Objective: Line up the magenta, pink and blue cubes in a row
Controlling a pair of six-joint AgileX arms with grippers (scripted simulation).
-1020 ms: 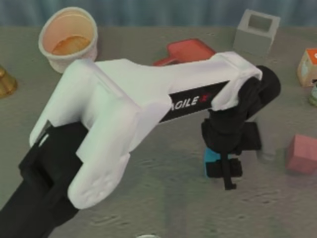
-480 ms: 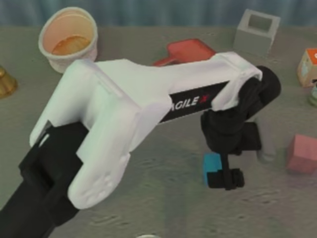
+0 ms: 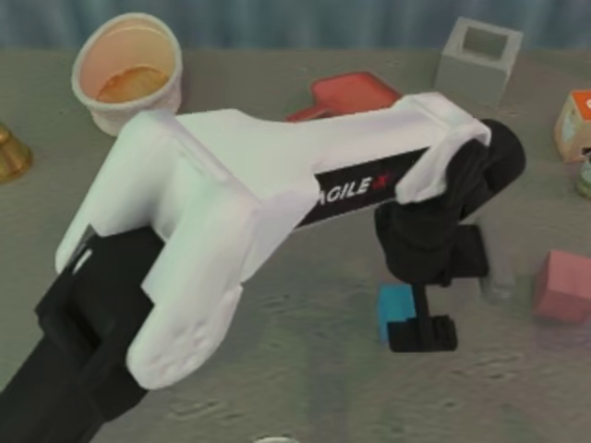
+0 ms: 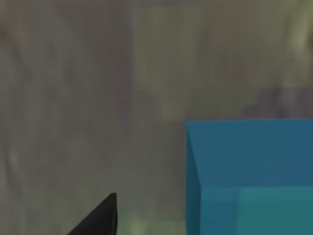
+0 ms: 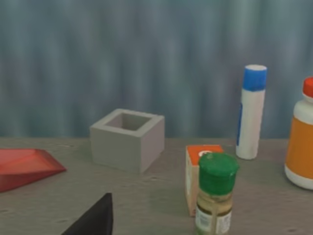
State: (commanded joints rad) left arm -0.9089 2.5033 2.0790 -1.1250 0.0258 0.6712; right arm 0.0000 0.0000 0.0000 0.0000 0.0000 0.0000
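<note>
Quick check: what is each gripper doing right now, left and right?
Left gripper: over the table beside the blue cube; open or shut cannot be told.
Right gripper: only a dark fingertip shows in its wrist view; cannot be told.

Blue & pink cubes on counter, right half of top view; magenta one not seen.

Blue cube (image 3: 394, 312): smallest, cyan-blue, plain solid, sits flat, approx square to view, partly hidden under left arm; left hand (image 3: 421, 334) just beside its right face, contact can't tell. In left wrist view the blue cube (image 4: 249, 176) fills much of frame, flat on counter, top face lighter than side. Pink cube (image 3: 563, 286): dull salmon, bigger, flat on counter nr right edge, well apart from blue, roughly level w/ it.
</note>
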